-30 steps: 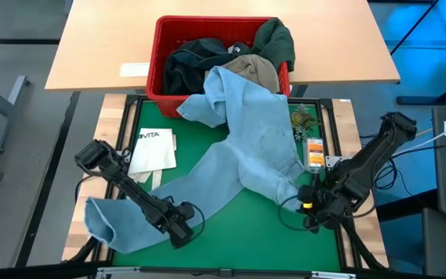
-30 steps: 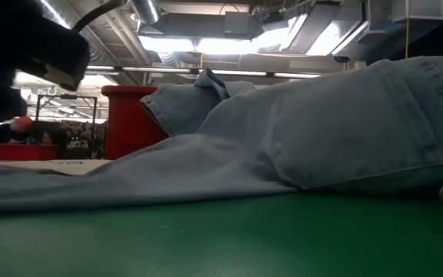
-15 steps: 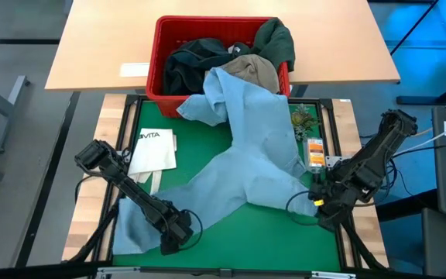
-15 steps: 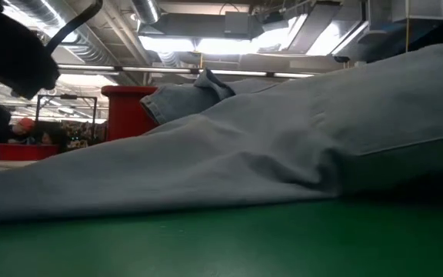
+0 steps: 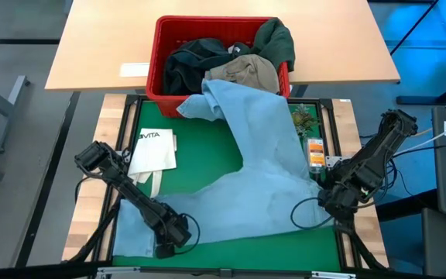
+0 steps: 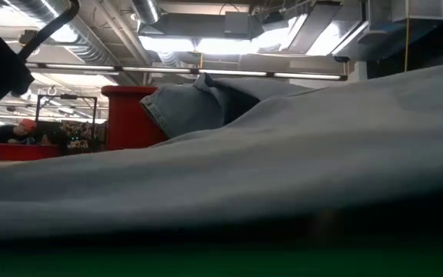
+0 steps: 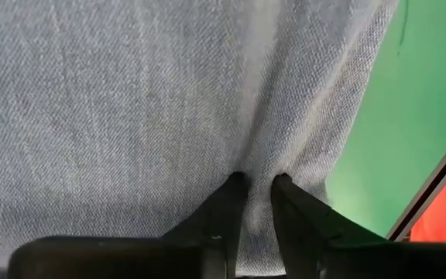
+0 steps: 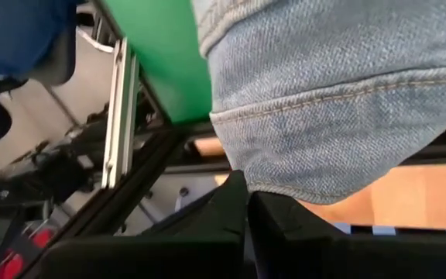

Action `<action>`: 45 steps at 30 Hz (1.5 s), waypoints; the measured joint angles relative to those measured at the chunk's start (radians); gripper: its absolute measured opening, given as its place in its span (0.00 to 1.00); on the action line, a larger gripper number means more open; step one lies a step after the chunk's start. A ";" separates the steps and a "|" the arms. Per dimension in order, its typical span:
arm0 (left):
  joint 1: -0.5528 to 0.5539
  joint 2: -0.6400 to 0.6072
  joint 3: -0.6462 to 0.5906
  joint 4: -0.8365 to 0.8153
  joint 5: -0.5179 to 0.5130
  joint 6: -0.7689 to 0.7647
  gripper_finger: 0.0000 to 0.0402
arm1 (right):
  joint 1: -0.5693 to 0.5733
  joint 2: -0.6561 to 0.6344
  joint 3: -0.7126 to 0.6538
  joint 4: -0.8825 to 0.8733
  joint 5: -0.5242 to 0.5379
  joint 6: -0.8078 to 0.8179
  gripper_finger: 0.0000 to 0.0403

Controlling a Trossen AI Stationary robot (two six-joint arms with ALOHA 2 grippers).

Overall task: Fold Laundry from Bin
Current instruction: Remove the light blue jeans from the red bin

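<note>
Two grippers, left and right, each pinch jeans denim between fingers; keep both pinches firm, pull apart evenly to flatten

Over the last second the jeans have been drawn out from a bunched, Y-shaped heap into a broad sheet reaching almost to the mat's near edge. The left gripper has stayed near the near-left corner and holds a pinch of denim. The right gripper holds a hemmed edge of the denim at the mat's right side.
</note>
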 joint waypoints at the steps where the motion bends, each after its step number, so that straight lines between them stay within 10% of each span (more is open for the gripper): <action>1: -0.001 0.000 0.000 0.001 0.000 0.000 0.16 | 0.000 0.000 0.000 0.000 -0.006 0.002 0.01; 18: -0.002 0.000 0.000 0.008 0.020 -0.002 0.10 | 0.000 0.001 0.000 -0.002 0.013 0.022 0.02; 32: -0.003 0.000 0.000 0.011 0.023 -0.004 0.11 | 0.000 0.001 0.000 -0.006 0.065 0.020 0.41; 45: 0.008 0.000 0.000 0.013 0.034 -0.031 0.11 | 0.000 0.001 0.000 0.019 0.181 -0.030 0.45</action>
